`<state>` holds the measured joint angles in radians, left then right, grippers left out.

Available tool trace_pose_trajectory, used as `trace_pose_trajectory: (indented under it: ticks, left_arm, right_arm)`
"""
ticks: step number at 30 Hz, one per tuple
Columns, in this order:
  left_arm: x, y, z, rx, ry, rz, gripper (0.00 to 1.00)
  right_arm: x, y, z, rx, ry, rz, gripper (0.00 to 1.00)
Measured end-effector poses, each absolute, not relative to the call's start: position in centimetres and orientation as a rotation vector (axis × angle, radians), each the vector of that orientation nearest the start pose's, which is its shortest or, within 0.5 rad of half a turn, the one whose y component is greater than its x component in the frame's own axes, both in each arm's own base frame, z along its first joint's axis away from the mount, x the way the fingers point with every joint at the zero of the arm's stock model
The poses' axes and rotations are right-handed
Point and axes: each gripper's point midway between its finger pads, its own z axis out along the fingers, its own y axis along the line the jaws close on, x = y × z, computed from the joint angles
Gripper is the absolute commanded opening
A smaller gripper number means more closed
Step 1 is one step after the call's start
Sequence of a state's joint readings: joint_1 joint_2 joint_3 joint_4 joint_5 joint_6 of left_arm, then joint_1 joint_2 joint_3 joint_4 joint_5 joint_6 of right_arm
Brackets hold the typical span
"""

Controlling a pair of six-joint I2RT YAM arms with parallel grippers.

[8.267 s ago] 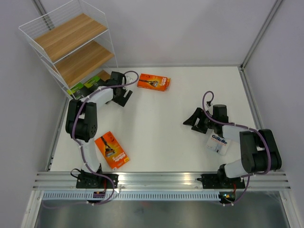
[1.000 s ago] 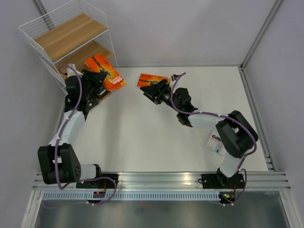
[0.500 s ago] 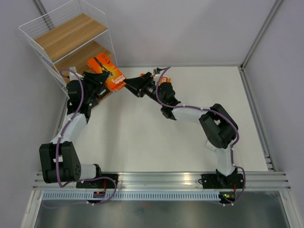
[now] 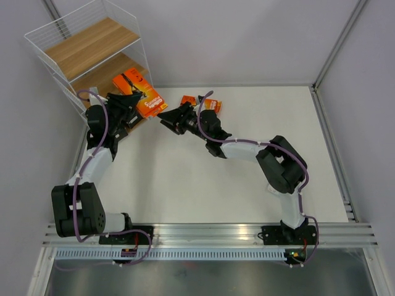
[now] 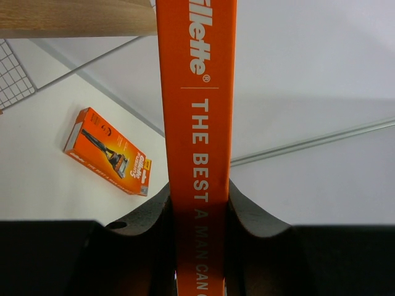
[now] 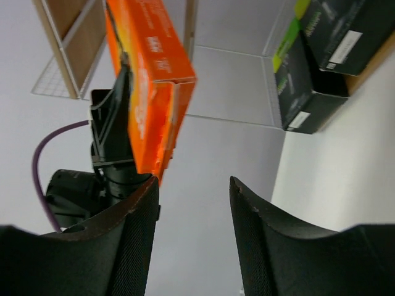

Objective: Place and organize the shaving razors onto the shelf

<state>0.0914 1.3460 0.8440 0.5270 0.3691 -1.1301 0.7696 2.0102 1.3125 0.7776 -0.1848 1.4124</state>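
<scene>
- My left gripper (image 4: pixel 128 106) is clenched on an orange razor pack (image 4: pixel 137 91). It holds the pack off the table (image 4: pixel 247 203), right at the near corner of the shelf (image 4: pixel 92 55).
- On the left wrist camera that pack (image 5: pixel 197 92) stands edge-on between the fingers (image 5: pixel 154 213), and both press against its flat faces. A wooden board (image 5: pixel 74 15) of the shelf shows just up and left of it.
- My right gripper (image 4: pixel 168 118) is released and carries nothing. It points toward the left gripper, near the held pack but apart from it.
- The right wrist camera confirms this: its two fingers (image 6: pixel 133 246) are spread with only air between them, and beyond them I see the held pack (image 6: pixel 151 80).
- A second orange pack (image 4: pixel 200 103) lies flat on the table behind my right arm, which partly covers it. The left wrist camera shows it clearly (image 5: pixel 108 152).
- Two black packs (image 6: pixel 308 74) with lime-green ends lie side by side against a light-brown board.
</scene>
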Motion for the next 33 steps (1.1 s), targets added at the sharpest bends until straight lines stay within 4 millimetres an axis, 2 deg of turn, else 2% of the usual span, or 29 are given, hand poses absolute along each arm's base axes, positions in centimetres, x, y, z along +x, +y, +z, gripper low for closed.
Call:
trace_pose_trajectory:
  ticks: [2, 5, 13, 16, 18, 21, 23, 24, 27, 33]
  left_arm:
    - [43.6, -5.9, 29.4, -0.676, 1.509, -1.097, 0.32]
    - [43.6, -6.0, 29.5, -0.674, 1.508, -1.102, 0.32]
    - [43.4, -6.2, 29.4, -0.662, 1.514, -1.114, 0.33]
    - [43.3, -6.2, 29.0, -0.667, 1.517, -1.118, 0.33]
    - [43.3, -6.2, 29.0, -0.672, 1.514, -1.124, 0.33]
    - [43.2, -6.3, 28.9, -0.675, 1.516, -1.130, 0.33]
    - [43.2, -6.2, 28.8, -0.678, 1.514, -1.130, 0.33]
    - [43.2, -6.2, 29.0, -0.674, 1.508, -1.130, 0.33]
    - [43.4, -5.6, 29.3, -0.680, 1.487, -1.119, 0.36]
    - [44.2, -5.1, 28.6, -0.721, 1.503, -1.097, 0.43]
  right_arm:
    - [37.9, 46.8, 24.4, 0.405, 1.813, 1.785, 0.57]
    - [38.0, 46.9, 24.4, 0.400, 1.818, 1.777, 0.56]
    - [38.8, 47.5, 28.1, 0.381, 1.724, 1.822, 0.54]
    - [39.1, 47.7, 28.1, 0.390, 1.714, 1.829, 0.44]
    - [39.4, 47.8, 27.3, 0.403, 1.727, 1.817, 0.32]
    - [39.6, 47.9, 26.6, 0.422, 1.741, 1.810, 0.29]
    - [39.7, 47.9, 26.8, 0.423, 1.737, 1.814, 0.24]
    - [39.7, 48.0, 26.9, 0.422, 1.733, 1.816, 0.19]
    - [40.1, 48.5, 27.2, 0.430, 1.716, 1.834, 0.14]
    - [42.3, 49.4, 27.2, 0.467, 1.675, 1.821, 0.11]
